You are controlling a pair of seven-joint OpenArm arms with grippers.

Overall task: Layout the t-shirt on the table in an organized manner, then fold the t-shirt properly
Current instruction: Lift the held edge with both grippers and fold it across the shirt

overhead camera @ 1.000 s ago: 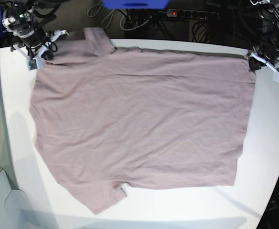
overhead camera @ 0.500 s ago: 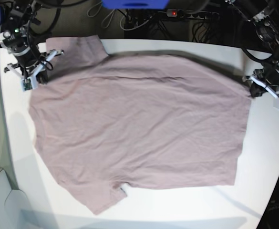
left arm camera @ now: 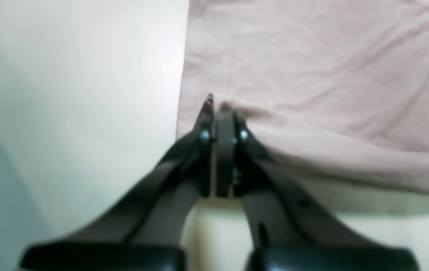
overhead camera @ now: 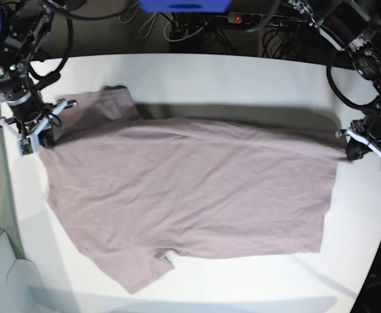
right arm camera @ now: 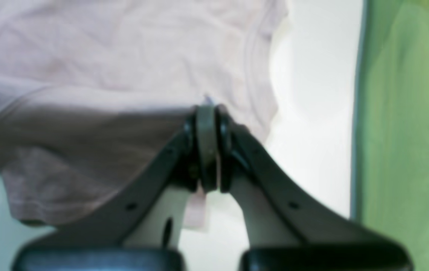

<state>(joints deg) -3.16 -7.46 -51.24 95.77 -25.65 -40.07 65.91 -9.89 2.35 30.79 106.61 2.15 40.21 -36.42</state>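
Observation:
The mauve t-shirt [overhead camera: 190, 189] lies spread on the white table [overhead camera: 242, 72], with its far edge lifted and drawn over the rest. On the right of the base view, my left gripper [overhead camera: 354, 150] is shut on the shirt's far hem corner. The left wrist view shows its jaws pinched on a ridge of fabric [left arm camera: 244, 113] at my left gripper [left arm camera: 220, 107]. On the left of the base view, my right gripper [overhead camera: 43, 138] is shut on the shoulder edge by the far sleeve [overhead camera: 109, 101]. In the right wrist view my right gripper [right arm camera: 207, 107] clamps the cloth [right arm camera: 124, 56], which sags below it.
A blue object [overhead camera: 183, 5] and a power strip [overhead camera: 262, 18] with cables sit behind the table's far edge. A pale bin [overhead camera: 1, 274] stands at the lower left. A green surface [right arm camera: 406, 113] lies beyond the table edge in the right wrist view.
Both grippers have carried the shirt's far edge toward the near side. A strip of bare table now shows along the far edge.

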